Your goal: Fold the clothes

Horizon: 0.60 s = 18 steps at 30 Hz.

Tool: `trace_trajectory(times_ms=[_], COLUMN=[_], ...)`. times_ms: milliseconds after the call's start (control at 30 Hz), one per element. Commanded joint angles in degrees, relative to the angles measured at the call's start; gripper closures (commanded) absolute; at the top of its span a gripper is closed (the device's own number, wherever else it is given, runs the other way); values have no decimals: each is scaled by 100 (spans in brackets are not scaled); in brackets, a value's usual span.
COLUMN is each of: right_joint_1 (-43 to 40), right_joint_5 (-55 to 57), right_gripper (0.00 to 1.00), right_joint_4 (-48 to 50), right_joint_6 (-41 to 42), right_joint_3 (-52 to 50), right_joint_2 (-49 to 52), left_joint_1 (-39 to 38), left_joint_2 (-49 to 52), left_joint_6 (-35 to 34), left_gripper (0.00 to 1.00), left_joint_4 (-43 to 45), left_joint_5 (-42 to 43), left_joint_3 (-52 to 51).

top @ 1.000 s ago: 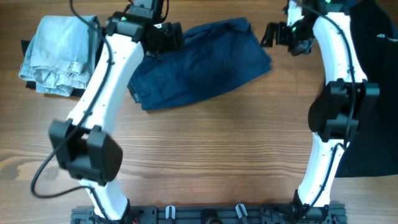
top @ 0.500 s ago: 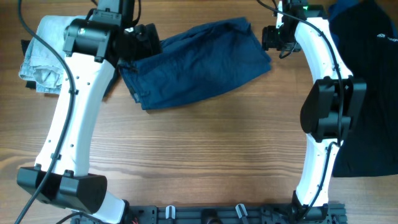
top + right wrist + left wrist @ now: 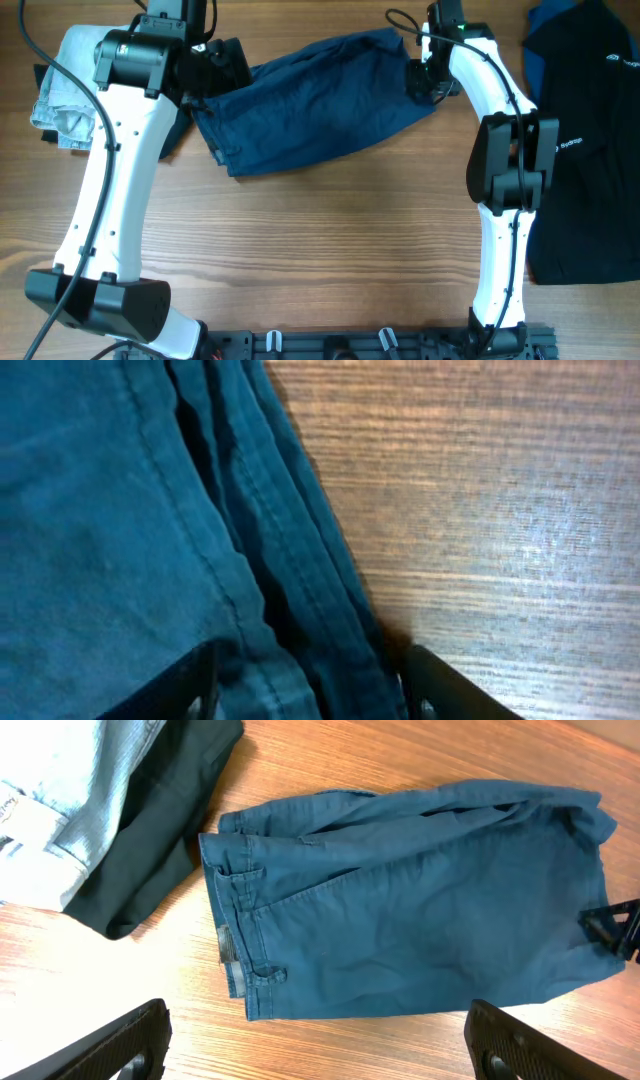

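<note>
The dark navy shorts (image 3: pixel 320 100) lie spread flat at the back middle of the wooden table, waistband to the left. My left gripper (image 3: pixel 225 65) hovers over the waistband end. In the left wrist view its jaws (image 3: pixel 320 1040) are wide open and empty above the shorts (image 3: pixel 420 910). My right gripper (image 3: pixel 420 80) is at the shorts' right edge. In the right wrist view its open fingers (image 3: pixel 315 690) straddle the bunched hem of the shorts (image 3: pixel 120 510), not closed on it.
A pale blue denim piece (image 3: pixel 80 80) lies on a black cloth (image 3: pixel 150 850) at the back left. A black garment with small white logos (image 3: pixel 590 150) lies along the right side. Bare wood (image 3: pixel 330 250) fills the front half.
My right gripper has moved left, from beside the shorts onto their right edge. My left arm swung left earlier and has since barely shifted. The shorts have not moved.
</note>
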Motion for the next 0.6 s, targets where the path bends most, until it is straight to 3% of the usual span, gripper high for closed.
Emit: trace_trajectory(times_ms=[0, 100, 567], right_joint_1=[2, -31, -1309], right_joint_5=[-63, -70, -498], right_gripper=[71, 96, 96], right_joint_4=[-20, -131, -1102], right_joint_6=[20, 166, 627], right_joint_3=[-7, -4, -4], right_joint_2=[162, 160, 160], left_joint_1=[26, 26, -101], left_joint_2=[-15, -15, 778], left_joint_6=[26, 2, -166], left_gripper=[6, 8, 12], left_joint_4=[0, 24, 52], left_joint_5=[-101, -98, 466], left_joint_3=[79, 79, 46])
